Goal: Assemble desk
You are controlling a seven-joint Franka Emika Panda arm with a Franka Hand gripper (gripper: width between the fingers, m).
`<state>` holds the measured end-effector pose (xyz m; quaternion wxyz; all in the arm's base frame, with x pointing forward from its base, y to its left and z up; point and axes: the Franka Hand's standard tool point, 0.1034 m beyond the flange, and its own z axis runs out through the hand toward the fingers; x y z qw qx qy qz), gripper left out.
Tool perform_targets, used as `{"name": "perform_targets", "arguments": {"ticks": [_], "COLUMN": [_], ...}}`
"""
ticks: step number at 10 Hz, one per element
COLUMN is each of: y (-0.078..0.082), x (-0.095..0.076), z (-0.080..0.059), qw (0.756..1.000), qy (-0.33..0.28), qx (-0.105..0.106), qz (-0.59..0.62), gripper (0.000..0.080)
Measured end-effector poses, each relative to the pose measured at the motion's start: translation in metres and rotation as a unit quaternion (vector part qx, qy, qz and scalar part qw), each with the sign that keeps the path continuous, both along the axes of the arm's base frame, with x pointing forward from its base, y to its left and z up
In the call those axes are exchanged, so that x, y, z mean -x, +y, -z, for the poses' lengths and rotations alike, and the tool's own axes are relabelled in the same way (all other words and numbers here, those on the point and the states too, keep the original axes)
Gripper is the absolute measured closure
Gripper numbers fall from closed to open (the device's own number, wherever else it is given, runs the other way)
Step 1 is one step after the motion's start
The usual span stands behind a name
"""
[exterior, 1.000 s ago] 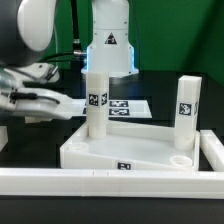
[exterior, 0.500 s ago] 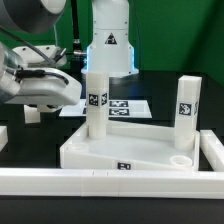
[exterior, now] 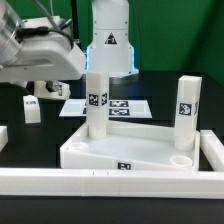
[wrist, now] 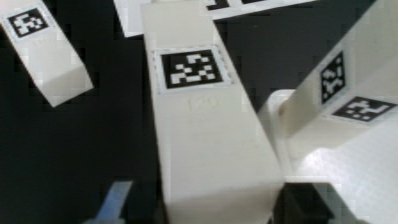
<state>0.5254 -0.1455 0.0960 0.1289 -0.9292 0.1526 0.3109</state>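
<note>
The white desk tabletop (exterior: 130, 150) lies in the middle with two tagged white legs standing in its sockets, one at the exterior view's left (exterior: 96, 100) and one at the right (exterior: 187, 108). My gripper (exterior: 45, 90) hangs above the table at the exterior view's left. In the wrist view a long white leg (wrist: 196, 110) with a tag runs between my fingers (wrist: 116, 200), and my gripper (wrist: 205, 205) is shut on it. Another loose leg (exterior: 30, 107) lies on the table under the arm; it also shows in the wrist view (wrist: 45, 55).
The marker board (exterior: 128, 106) lies behind the tabletop. A long white border rail (exterior: 100, 181) runs along the front, and another (exterior: 212, 150) along the exterior view's right. The robot base (exterior: 108, 40) stands at the back.
My arm has risen from table level at the exterior view's left. The small loose leg it was hiding now shows on the table.
</note>
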Motion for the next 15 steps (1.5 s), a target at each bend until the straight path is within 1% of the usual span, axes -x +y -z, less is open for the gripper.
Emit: {"name": "perform_targets", "arguments": {"ticks": [1, 2, 3, 4, 5, 6, 7, 8, 9, 10, 11, 12, 13, 14, 15], "y": [-0.001, -0.003, -0.003, 0.001, 0.0, 0.001, 0.001, -0.001, -0.002, -0.002, -0.007, -0.005, 0.007, 0.019, 0.038], "x": [-0.006, -0.007, -0.008, -0.011, -0.024, -0.029, -0.037, -0.052, -0.052, -0.048, -0.054, -0.054, -0.063, -0.067, -0.074], "z": [0.0, 0.0, -0.002, -0.015, -0.027, -0.045, -0.058, -0.063, -0.061, -0.059, -0.06, -0.059, -0.068, -0.072, -0.075], "qw": [0.999, 0.996, 0.993, 0.992, 0.987, 0.983, 0.981, 0.97, 0.959, 0.955, 0.942, 0.934, 0.924, 0.924, 0.924], "qy": [-0.043, -0.081, -0.106, -0.112, -0.147, -0.17, -0.182, -0.224, -0.26, -0.272, -0.307, -0.324, -0.347, -0.347, -0.343], "qx": [0.019, 0.037, 0.05, 0.05, 0.061, 0.065, 0.068, 0.089, 0.106, 0.114, 0.135, 0.144, 0.153, 0.153, 0.161], "qz": [0.001, 0.006, 0.01, 0.011, 0.012, 0.016, 0.018, 0.021, 0.021, 0.024, 0.026, 0.026, 0.041, 0.05, 0.054], "gripper": [0.0507, 0.0507, 0.0507, 0.0507, 0.0507, 0.0507, 0.0507, 0.0507, 0.0507, 0.0507, 0.0507, 0.0507, 0.0507, 0.0507, 0.0507]}}
